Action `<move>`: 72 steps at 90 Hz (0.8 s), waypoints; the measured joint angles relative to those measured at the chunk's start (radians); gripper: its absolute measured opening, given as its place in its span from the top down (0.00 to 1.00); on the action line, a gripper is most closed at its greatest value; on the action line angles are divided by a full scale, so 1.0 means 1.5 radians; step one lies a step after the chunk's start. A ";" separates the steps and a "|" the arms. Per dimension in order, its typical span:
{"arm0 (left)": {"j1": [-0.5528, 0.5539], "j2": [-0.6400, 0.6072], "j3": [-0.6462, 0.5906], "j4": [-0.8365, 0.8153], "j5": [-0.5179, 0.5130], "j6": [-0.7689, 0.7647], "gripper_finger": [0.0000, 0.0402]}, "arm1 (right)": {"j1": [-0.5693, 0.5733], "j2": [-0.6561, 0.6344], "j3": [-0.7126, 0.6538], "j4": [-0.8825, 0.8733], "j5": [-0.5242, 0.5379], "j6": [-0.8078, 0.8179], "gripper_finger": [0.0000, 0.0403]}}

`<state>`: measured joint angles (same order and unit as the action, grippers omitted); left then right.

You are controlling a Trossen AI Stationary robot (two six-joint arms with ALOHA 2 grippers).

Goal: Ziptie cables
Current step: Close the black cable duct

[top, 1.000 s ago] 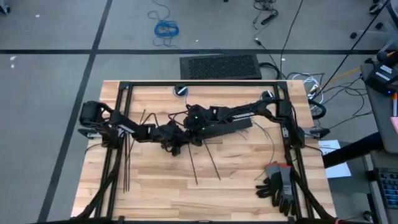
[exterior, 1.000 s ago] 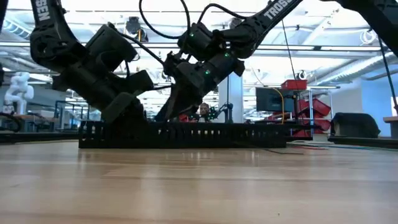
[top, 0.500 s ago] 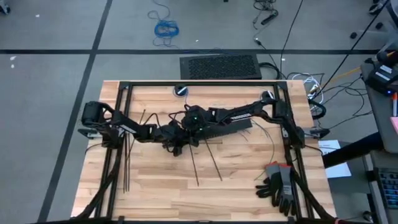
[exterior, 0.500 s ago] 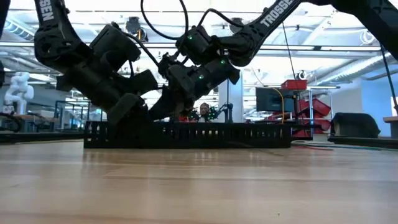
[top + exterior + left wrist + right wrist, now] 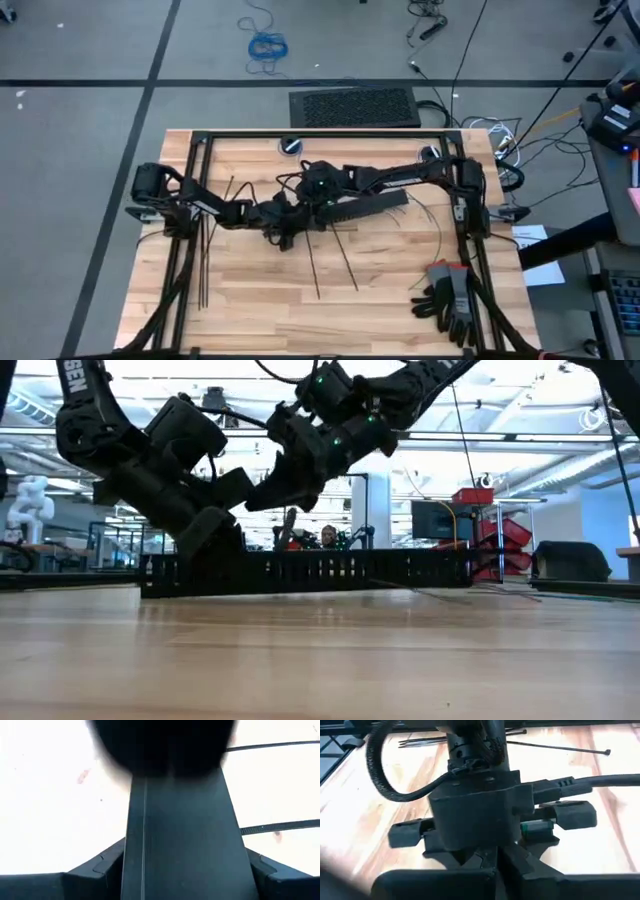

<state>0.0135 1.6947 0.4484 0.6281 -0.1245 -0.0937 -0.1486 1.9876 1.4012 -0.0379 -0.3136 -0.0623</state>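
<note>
Black zipties (image 5: 205,262) flat on table

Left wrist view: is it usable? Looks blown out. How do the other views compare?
Left wrist view: the table around the flat black bar is washed to near white, and the dark mass at the top is blurred; two thin black plastic zipties are readable. Low view: backlit, arms in silhouette. High view: evenly lit. Right wrist view: the blurred near edge is dark.

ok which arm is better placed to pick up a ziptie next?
Right, probably. The right gripper hangs clear above the slotted bar, with zipties sticking out from the front of the bar; the left gripper is down at the bar's end.
</note>
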 joint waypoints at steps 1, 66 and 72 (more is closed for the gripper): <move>0.000 0.000 0.000 0.000 0.001 -0.002 0.38 | 0.000 -0.001 0.000 -0.003 0.003 0.000 1.00; 0.017 -0.180 0.028 -0.210 0.080 -0.043 0.23 | 0.006 -0.008 0.003 -0.045 0.016 0.023 1.00; 0.014 -0.237 0.028 -0.285 0.054 -0.036 0.23 | 0.006 -0.008 0.003 -0.040 0.016 0.023 1.00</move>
<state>0.0344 1.3391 0.4904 0.2000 -0.0433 -0.1483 -0.1402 1.9749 1.4052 -0.0985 -0.2897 -0.0271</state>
